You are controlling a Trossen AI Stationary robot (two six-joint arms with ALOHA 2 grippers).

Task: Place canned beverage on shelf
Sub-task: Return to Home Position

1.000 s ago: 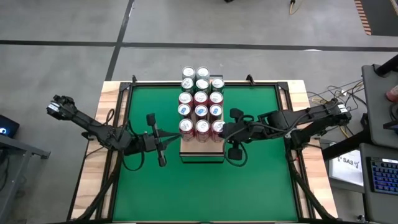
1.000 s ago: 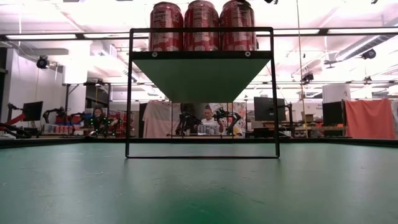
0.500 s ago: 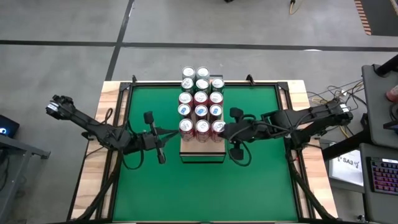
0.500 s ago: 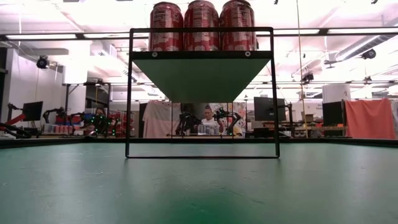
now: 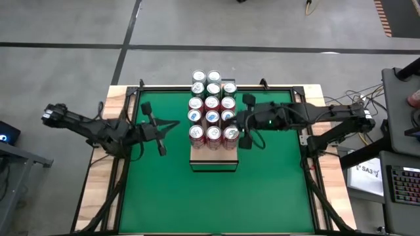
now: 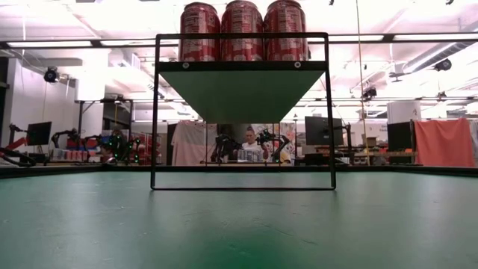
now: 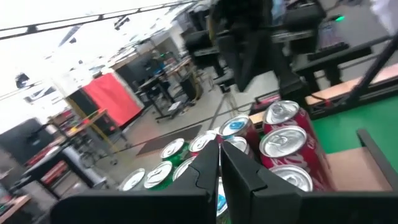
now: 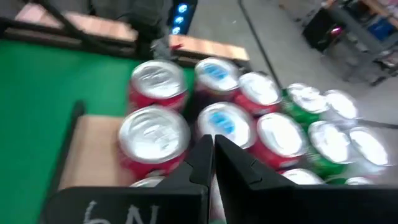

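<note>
Drawn back from the cans (image 5: 211, 105), left gripper (image 7: 219, 152) hangs at nine o'clock of the shelf (image 5: 213, 158), right gripper (image 8: 212, 144) at three, close to the cans, both pressed together, empty; cans seem light, stiff, slick, so grip mid-wall.

Overhead, table-level, wrist views, all toward cans (image 5: 212, 118)

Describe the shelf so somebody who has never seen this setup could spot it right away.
On the green table surface, a block of cans runs down the middle. The shelf is the long board of pale reddish wood under them, raised on a thin dark frame, one end bare. Unlike the pale wooden rim around the green, it stands lifted and carries cans.
</note>
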